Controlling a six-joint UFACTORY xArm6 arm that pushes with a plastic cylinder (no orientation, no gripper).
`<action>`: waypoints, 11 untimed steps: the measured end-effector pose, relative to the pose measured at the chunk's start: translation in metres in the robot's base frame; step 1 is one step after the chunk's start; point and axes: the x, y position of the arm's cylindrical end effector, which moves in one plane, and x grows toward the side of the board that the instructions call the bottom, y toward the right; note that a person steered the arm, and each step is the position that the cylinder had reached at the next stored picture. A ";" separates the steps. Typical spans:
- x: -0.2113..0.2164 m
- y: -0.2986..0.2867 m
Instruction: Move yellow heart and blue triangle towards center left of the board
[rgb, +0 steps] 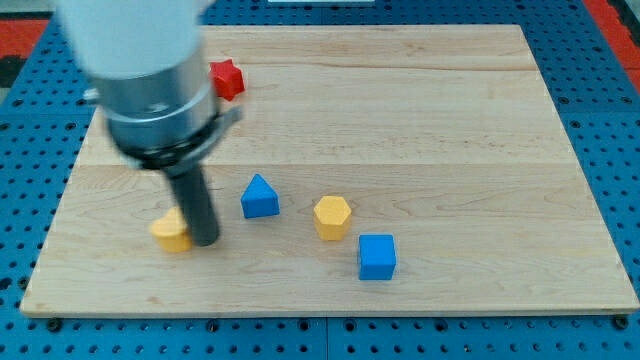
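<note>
The yellow heart (171, 232) lies at the lower left of the wooden board (420, 110), partly hidden behind my rod. My tip (205, 241) rests on the board just to the heart's right, touching or nearly touching it. The blue triangle (259, 197) sits a short way to the right of my tip, apart from it.
A yellow hexagon (332, 217) lies right of the blue triangle. A blue cube (377, 257) lies below and right of the hexagon. A red star (227, 79) sits at the upper left, partly behind the arm's grey body (140, 70).
</note>
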 end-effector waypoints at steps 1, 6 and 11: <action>0.029 0.038; 0.002 0.084; -0.074 0.094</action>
